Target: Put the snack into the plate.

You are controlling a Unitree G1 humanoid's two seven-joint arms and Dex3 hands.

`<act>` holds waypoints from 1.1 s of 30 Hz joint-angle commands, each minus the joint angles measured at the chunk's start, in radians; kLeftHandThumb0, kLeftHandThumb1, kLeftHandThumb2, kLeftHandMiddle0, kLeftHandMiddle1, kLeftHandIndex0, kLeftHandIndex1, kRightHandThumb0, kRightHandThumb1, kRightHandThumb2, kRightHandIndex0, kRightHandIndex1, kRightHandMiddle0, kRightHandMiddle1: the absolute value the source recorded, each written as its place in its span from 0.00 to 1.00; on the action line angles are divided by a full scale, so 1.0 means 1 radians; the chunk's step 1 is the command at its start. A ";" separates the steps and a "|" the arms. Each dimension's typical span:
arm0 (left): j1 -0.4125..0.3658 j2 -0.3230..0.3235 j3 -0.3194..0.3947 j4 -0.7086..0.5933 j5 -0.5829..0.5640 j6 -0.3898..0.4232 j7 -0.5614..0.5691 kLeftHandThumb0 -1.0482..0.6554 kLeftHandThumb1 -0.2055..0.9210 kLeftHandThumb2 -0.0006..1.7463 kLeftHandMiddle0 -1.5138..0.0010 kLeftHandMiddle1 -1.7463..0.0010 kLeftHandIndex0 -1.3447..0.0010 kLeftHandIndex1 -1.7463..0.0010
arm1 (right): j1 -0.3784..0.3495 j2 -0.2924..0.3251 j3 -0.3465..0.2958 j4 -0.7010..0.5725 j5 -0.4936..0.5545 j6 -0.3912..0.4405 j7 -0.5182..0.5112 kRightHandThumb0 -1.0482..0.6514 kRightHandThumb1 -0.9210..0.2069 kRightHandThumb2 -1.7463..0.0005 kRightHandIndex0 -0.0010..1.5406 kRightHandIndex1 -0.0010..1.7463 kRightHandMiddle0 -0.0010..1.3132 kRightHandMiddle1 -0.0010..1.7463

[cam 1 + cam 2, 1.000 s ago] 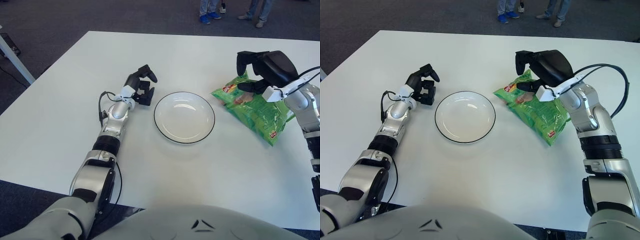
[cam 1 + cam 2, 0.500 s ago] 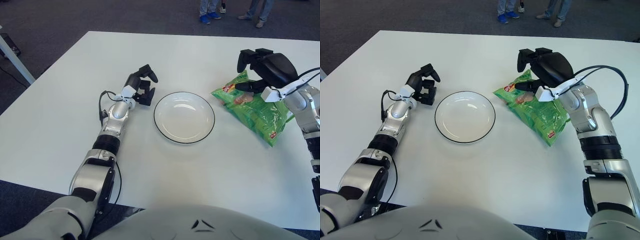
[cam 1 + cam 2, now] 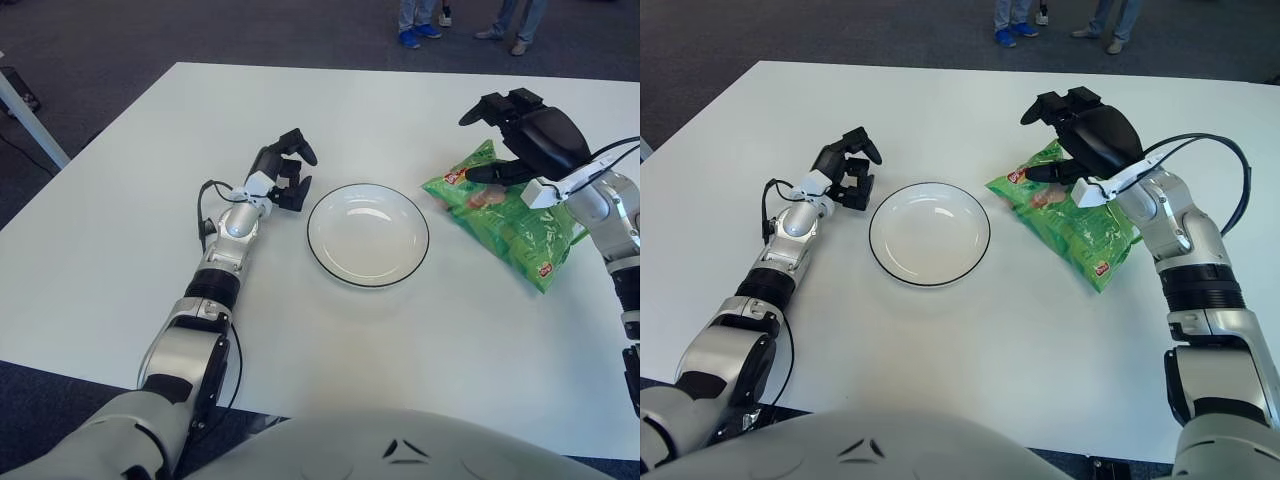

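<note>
A: White table (image 3: pixel 130 200), dark carpet beyond, a few pairs of feet (image 3: pixel 420 35) at the far edge. You have the plate (image 3: pixel 369 235) bare at table centre. The snack (image 3: pixel 510 215), a green crinkly bag, lies flat on the table to the plate's right, just beside it but apart from the rim.

B: How will the bag handle?

A: By its look: light, soft, air-puffed, slick film. It will likely dent and slide if you squeeze the belly, and the contents can crush. Take it by the crimped top corner nearest the plate, or pinch a fold of film along the upper edge.

B: Right hand (image 3: pixel 1080 130)?

A: It hangs over the bag's far upper end, palm down. Upper fingers (image 3: pixel 1045 105) spread wide, pointing toward the plate, clear of the film. The thumb tip shows low against the bag's top edge; you cannot call it a grip, and whether it truly touches is not certain from either eye. Holding nothing.

B: Left hand (image 3: pixel 285 170)?

A: Idle, showing just to the left of the plate, fingers curled in on themselves, nothing in them.

B: Stage?

A: Judged as pre-grasp. Bag not lifted, plate unfilled. Next you close over the top edge, then lift and carry left; keep the pinch gentle or the film may slip out
</note>
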 commanded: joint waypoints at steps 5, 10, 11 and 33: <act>0.088 0.008 -0.023 0.050 0.043 -0.004 0.034 0.31 0.39 0.81 0.16 0.00 0.49 0.00 | 0.056 -0.066 -0.066 -0.148 0.062 0.097 0.115 0.10 0.00 0.64 0.02 0.21 0.00 0.46; 0.091 0.011 -0.025 0.043 0.046 0.002 0.029 0.31 0.39 0.81 0.16 0.00 0.49 0.00 | 0.105 -0.064 -0.086 -0.258 0.079 0.230 0.227 0.07 0.00 0.61 0.02 0.20 0.00 0.43; 0.091 0.011 -0.025 0.042 0.045 0.003 0.027 0.31 0.39 0.81 0.16 0.00 0.49 0.00 | 0.111 -0.065 -0.088 -0.273 0.079 0.252 0.244 0.07 0.00 0.60 0.02 0.20 0.00 0.42; 0.071 0.019 -0.012 0.090 0.005 -0.013 -0.017 0.32 0.41 0.80 0.16 0.00 0.50 0.00 | 0.222 -0.148 -0.149 -0.786 -0.059 0.860 0.747 0.00 0.00 0.45 0.04 0.22 0.00 0.27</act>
